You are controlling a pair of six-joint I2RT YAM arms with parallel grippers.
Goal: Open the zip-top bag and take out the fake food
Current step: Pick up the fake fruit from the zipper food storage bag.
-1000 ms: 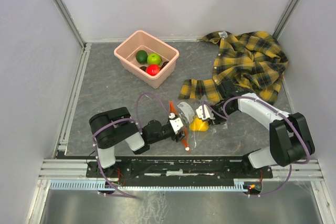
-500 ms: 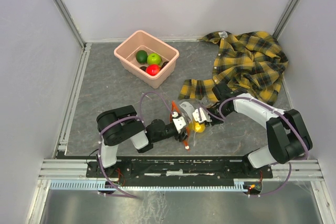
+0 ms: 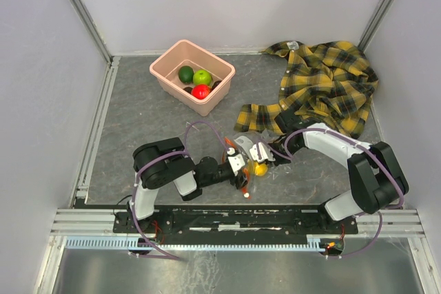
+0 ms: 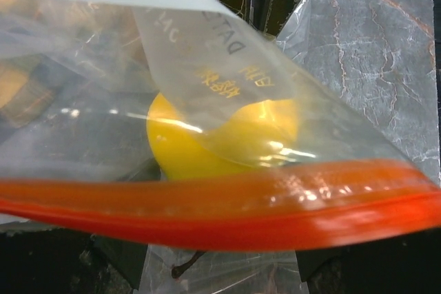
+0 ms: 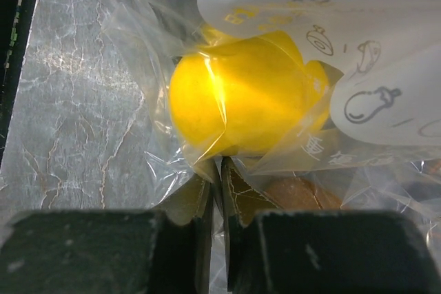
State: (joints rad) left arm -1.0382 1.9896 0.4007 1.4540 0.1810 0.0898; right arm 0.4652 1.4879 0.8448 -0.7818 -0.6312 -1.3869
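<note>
Grey marbled table (image 3: 138, 129) between white walls is what I am working over. At the back, just left of centre, sits the pink tub (image 3: 160, 67), and some of the fake food (image 3: 202, 76) is in it: a light green, a dark green and a red piece. Moving right, the left gripper (image 3: 236, 169) lies low on the table. In its wrist view the dark fingers stand apart at the two bottom corners, and the orange-red zip strip (image 4: 220, 208) runs across the gap in front of them. I read that hand as spread and holding nothing. The zip-top bag (image 3: 244, 148) lies between the two arms, near the front edge, with the yellow fruit (image 4: 207, 142) just behind the strip inside the clear film. Further right, the right gripper (image 5: 219, 191) has its fingers drawn almost together on a fold of the bag's film, directly under the yellow fruit, and a brown fruit (image 5: 296, 194) sits beside them inside the bag. I cannot tell from these views whether the zip is parted. To do this step well, I would bring the left fingers onto one lip of the strip only, not both. I would keep the right hand's pinch on the opposite wall and draw the two apart slowly, so the thin film does not slip or tear. The plaid shirt (image 3: 324, 80) at far right lies close behind the right arm, so I would pull away from it.
</note>
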